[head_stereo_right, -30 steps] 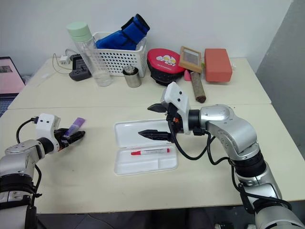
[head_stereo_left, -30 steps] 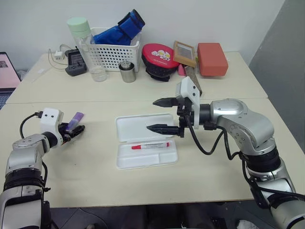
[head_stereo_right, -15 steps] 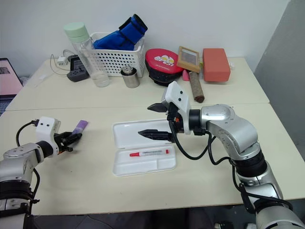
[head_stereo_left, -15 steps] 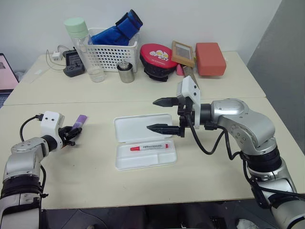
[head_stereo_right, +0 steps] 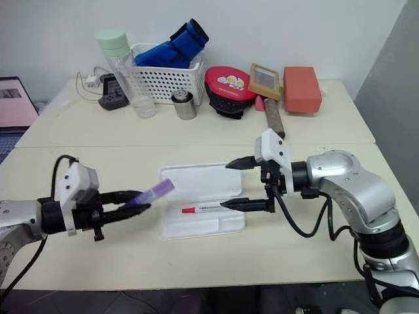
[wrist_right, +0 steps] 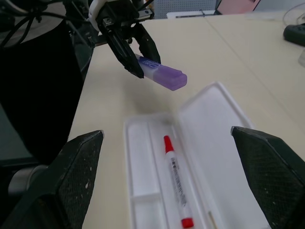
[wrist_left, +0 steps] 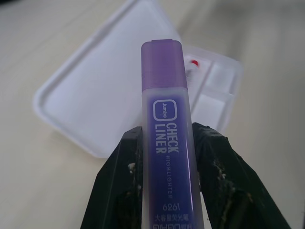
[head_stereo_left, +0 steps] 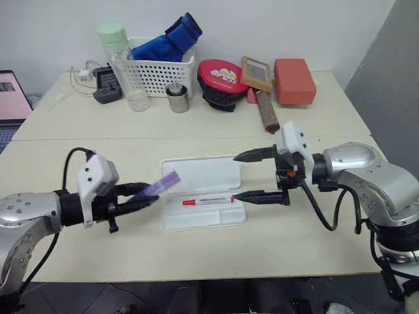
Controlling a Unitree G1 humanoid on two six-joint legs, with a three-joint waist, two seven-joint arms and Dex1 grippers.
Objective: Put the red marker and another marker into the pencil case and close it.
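Observation:
The pencil case (head_stereo_left: 196,171) lies open at the table's middle, lid flat behind the tray. In the tray's groove rests the red marker (head_stereo_left: 208,200), its red cap to the left. My left gripper (head_stereo_left: 149,196) is shut on the lilac-purple marker (head_stereo_left: 160,185), held in the air just left of the case, cap end tilted up toward the lid. In the left wrist view the black fingers (wrist_left: 121,181) clamp its barrel (wrist_left: 167,143). My right gripper (head_stereo_left: 236,176) stands open at the case's right edge, pointing left, with nothing between its fingers.
Along the back stand a white lattice basket (head_stereo_left: 160,69) with blue cloth, a clear bottle (head_stereo_left: 124,65), a metal cup (head_stereo_left: 177,98), a red round case (head_stereo_left: 221,78) and an orange box (head_stereo_left: 292,80). A laptop (head_stereo_left: 13,95) sits at far left.
My left gripper has shut on the purple marker, lifted it off the table and carried it right to the case. My right gripper has drawn back to the case's right edge.

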